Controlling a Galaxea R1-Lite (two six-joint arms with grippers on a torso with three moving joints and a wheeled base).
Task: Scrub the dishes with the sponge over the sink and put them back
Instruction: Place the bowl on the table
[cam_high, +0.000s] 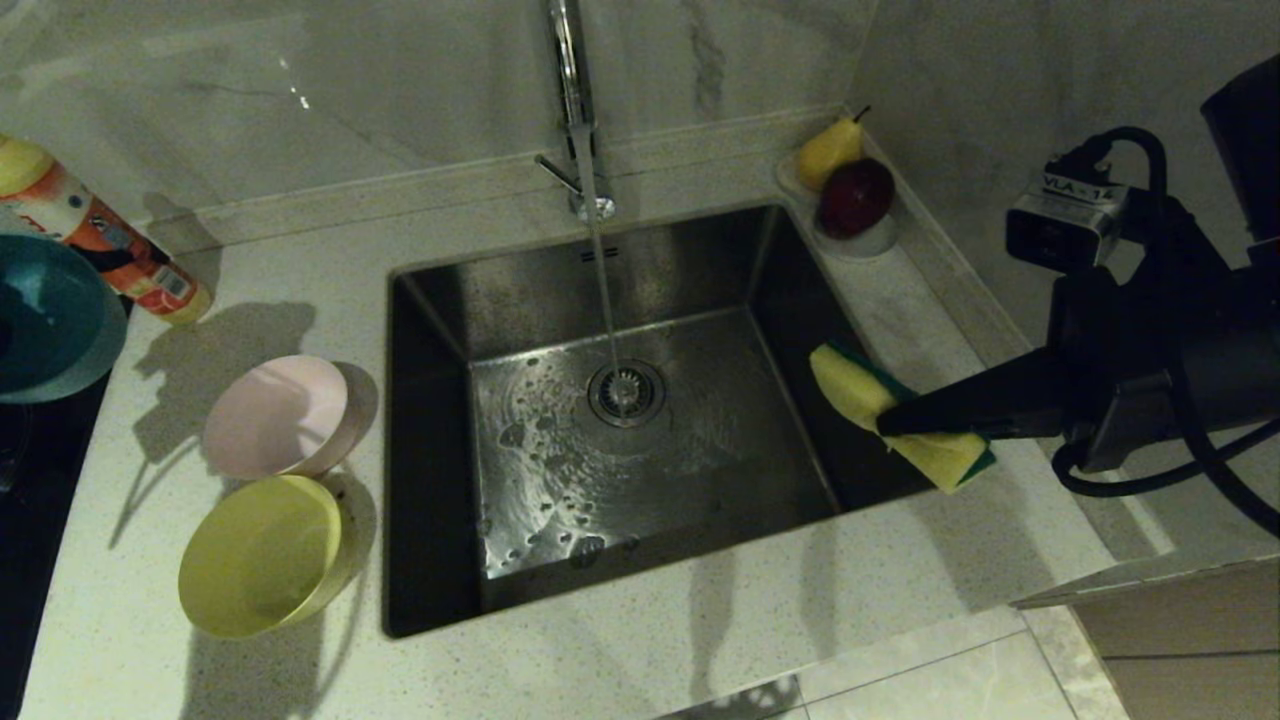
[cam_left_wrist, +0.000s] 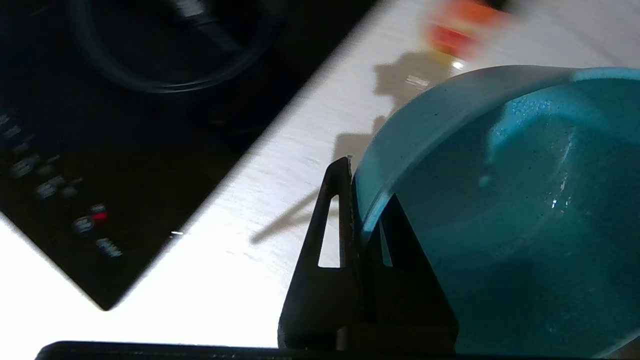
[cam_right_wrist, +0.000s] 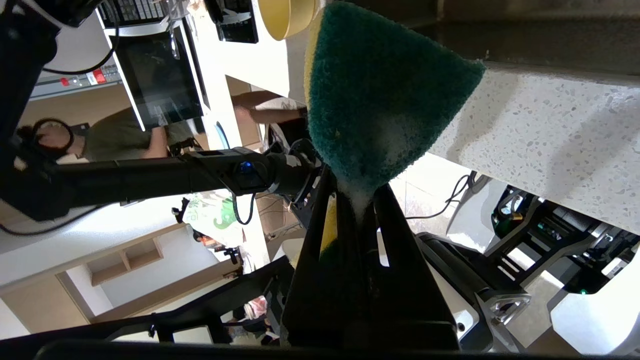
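My left gripper (cam_left_wrist: 358, 196) is shut on the rim of the light blue bowl (cam_left_wrist: 505, 200), one finger inside and one outside. That bowl (cam_high: 50, 315) hangs tilted at the far left, above the counter beside the cooktop. The pale pink bowl (cam_high: 278, 415) and the yellow bowl (cam_high: 262, 555) lie tilted on the counter left of the sink (cam_high: 560, 300). At the sink's right edge my right gripper (cam_high: 892, 424) is shut on the sponge (cam_high: 900, 412), yellow foam up. Its dark green face (cam_right_wrist: 380, 95) carries white suds near the fingers.
Water runs from the chrome faucet (cam_high: 572, 100) onto the drain strainer (cam_high: 625, 392). A white dish with a pear and a red apple (cam_high: 852, 195) sits at the back right corner. An orange bottle (cam_high: 110, 245) stands at the back left. The black cooktop (cam_left_wrist: 100, 125) is beside the blue bowl.
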